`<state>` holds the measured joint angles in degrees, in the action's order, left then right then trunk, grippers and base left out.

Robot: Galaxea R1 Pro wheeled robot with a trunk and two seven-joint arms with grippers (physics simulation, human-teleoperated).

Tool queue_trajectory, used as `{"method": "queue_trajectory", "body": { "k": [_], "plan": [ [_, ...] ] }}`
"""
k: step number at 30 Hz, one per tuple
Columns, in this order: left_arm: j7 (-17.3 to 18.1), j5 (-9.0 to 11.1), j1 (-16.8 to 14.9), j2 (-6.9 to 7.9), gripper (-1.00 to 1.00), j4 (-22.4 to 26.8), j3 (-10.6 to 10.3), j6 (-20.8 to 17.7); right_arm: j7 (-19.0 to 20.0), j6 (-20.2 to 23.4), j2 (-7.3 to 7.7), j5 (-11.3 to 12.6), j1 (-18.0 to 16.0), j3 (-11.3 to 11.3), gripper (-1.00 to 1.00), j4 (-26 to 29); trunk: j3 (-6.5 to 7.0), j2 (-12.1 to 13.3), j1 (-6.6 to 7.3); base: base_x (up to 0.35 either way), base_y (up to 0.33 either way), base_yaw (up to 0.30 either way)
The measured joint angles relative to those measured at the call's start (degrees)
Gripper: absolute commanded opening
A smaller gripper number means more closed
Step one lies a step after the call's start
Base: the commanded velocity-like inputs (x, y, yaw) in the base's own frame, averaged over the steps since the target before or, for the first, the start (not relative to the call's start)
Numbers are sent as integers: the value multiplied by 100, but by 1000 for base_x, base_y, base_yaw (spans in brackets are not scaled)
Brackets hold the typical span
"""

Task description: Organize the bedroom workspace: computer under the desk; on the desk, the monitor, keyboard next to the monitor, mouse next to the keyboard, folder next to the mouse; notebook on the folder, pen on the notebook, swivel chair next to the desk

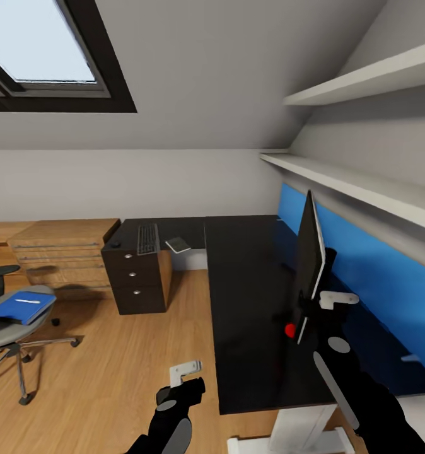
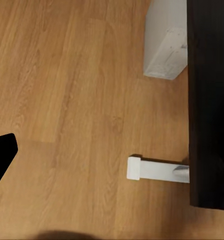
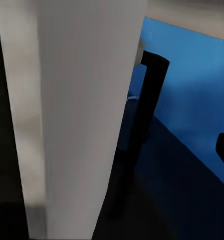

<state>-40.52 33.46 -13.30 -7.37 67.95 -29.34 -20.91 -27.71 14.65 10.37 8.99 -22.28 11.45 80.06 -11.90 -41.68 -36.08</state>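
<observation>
From the head camera, the monitor (image 1: 309, 261) stands edge-on on the black desk (image 1: 247, 302) near the blue back panel (image 1: 370, 277), with a red dot (image 1: 290, 330) at its lower corner. The right gripper (image 1: 326, 302) sits at the screen's lower edge, apparently clamped on it, though the contact itself is hard to make out. The right wrist camera adds the close view: the silver-grey back of the monitor (image 3: 77, 115) looms large, and its black stand (image 3: 146, 100) rises in front of the blue panel (image 3: 191, 75).

The left gripper (image 1: 186, 372) hangs over the wooden floor (image 1: 111, 353) just beside the desk's near edge; whether its fingers are apart I cannot tell. Its wrist camera shows what the head view hides: the pale computer (image 2: 166, 45) on the floor by the desk edge (image 2: 209, 100), and a white desk foot (image 2: 156, 169).

Far along the desk lie the keyboard (image 1: 147, 239), the mouse (image 1: 115, 244) just beside it, and a grey notebook (image 1: 178, 244). Well apart, the swivel chair (image 1: 14, 328) carries the blue folder (image 1: 23, 307) with the pen (image 1: 27, 301) on top. A wooden counter (image 1: 64, 252) stands behind.
</observation>
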Motion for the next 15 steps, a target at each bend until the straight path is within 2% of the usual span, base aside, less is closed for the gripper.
{"method": "queue_trajectory", "body": {
  "k": [11, 15],
  "plan": [
    [0, 4, 0, -9, 100, -1, -4, -4, 12, 1, -1, -15, -3, 13, 100, -75, 0, -1, 0, 0, -342, 0],
    [-12, -1, 0, -4, 100, -1, -138, -5, 11, -6, -1, -22, -7, 21, 100, -303, 0, 0, 0, 0, -316, 0]
  ]
}}
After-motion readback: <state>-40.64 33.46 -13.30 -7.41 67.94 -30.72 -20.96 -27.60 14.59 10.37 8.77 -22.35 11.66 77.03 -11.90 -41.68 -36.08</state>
